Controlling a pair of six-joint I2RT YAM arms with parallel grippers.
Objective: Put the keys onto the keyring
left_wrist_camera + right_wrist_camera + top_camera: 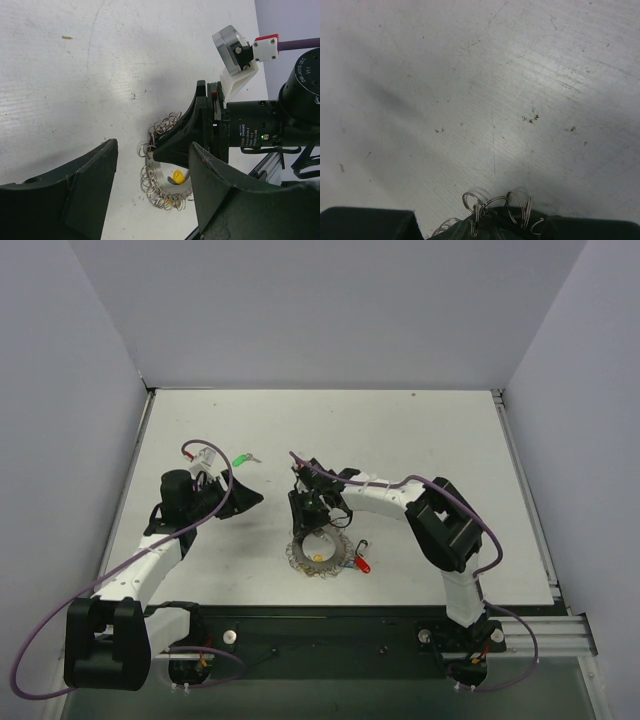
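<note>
The keyring point(322, 552), silvery with a rim of small coils, lies flat on the table at centre front. A yellow key point(318, 558) lies inside it. A red key point(362, 564) lies just right of it, and a green key point(242, 459) lies farther back on the left. A blue key shows at the keyring's right edge. My right gripper point(314, 527) is shut on the keyring's far rim; coils point(495, 204) show at its fingers. My left gripper point(238, 498) is open and empty, left of the ring. Its wrist view shows the keyring point(150, 182), the yellow key point(178, 176) and the right gripper point(172, 146).
White walls close the table in at the back and both sides. A dark rail point(330, 635) with the arm bases runs along the near edge. The right arm's body point(270, 125) fills the right of the left wrist view.
</note>
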